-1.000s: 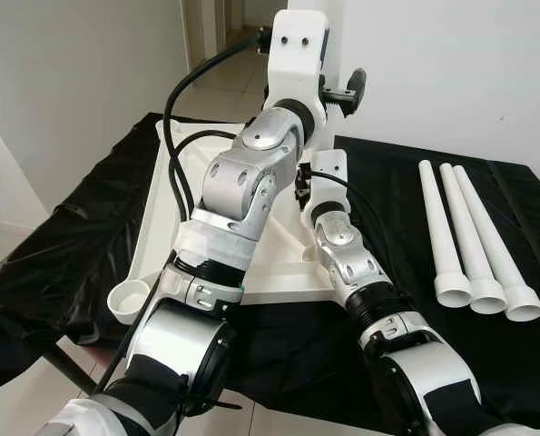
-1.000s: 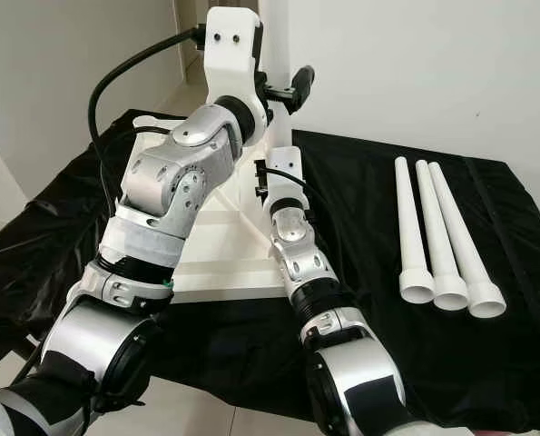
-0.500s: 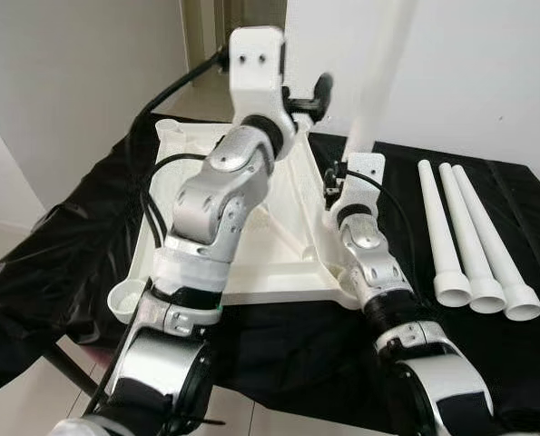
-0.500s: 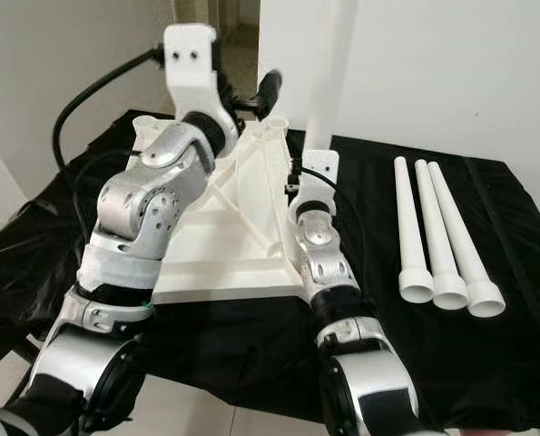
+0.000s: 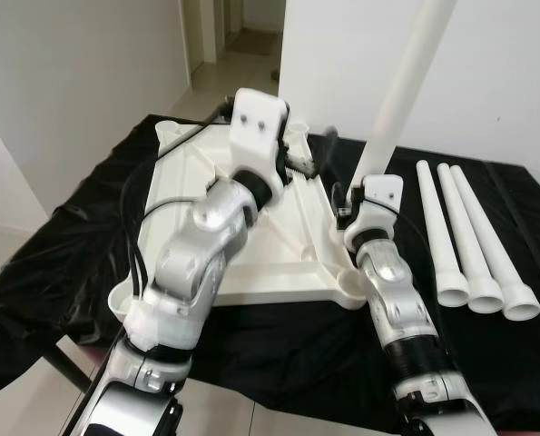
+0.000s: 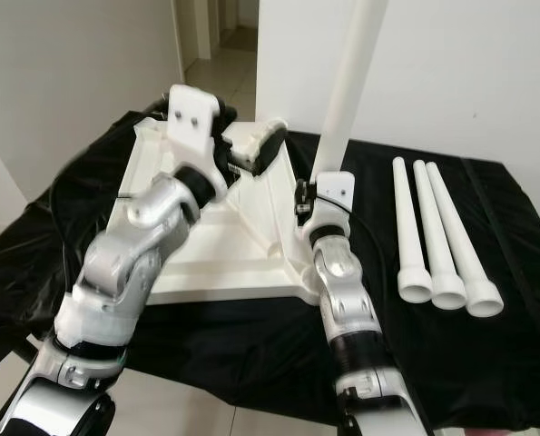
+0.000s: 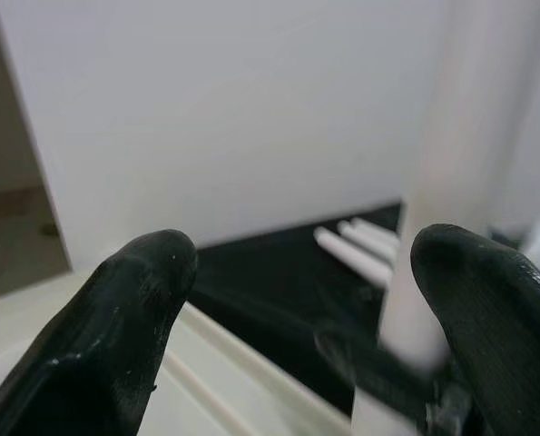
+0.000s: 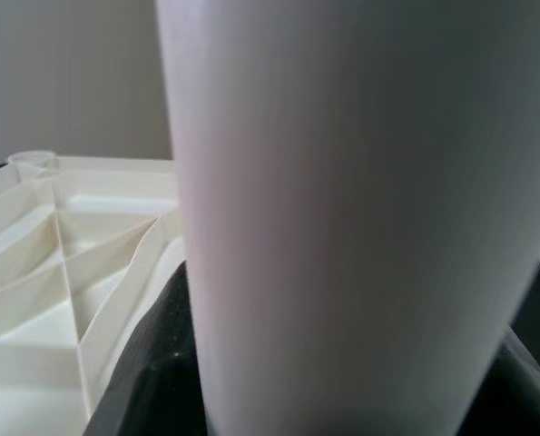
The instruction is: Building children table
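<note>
On the left of the black-draped desk (image 5: 61, 254), your left gripper (image 6: 251, 156) hovers released over the upturned white tabletop (image 5: 279, 263), steadying nothing, so the top may slide if you push a leg sideways. Right of it, your right gripper (image 5: 356, 195) is clenched on a white leg (image 5: 398, 100), upright but tilted near the corner socket; seated crooked, it could jam. Three spare legs (image 5: 469, 236) could roll if bumped.
</note>
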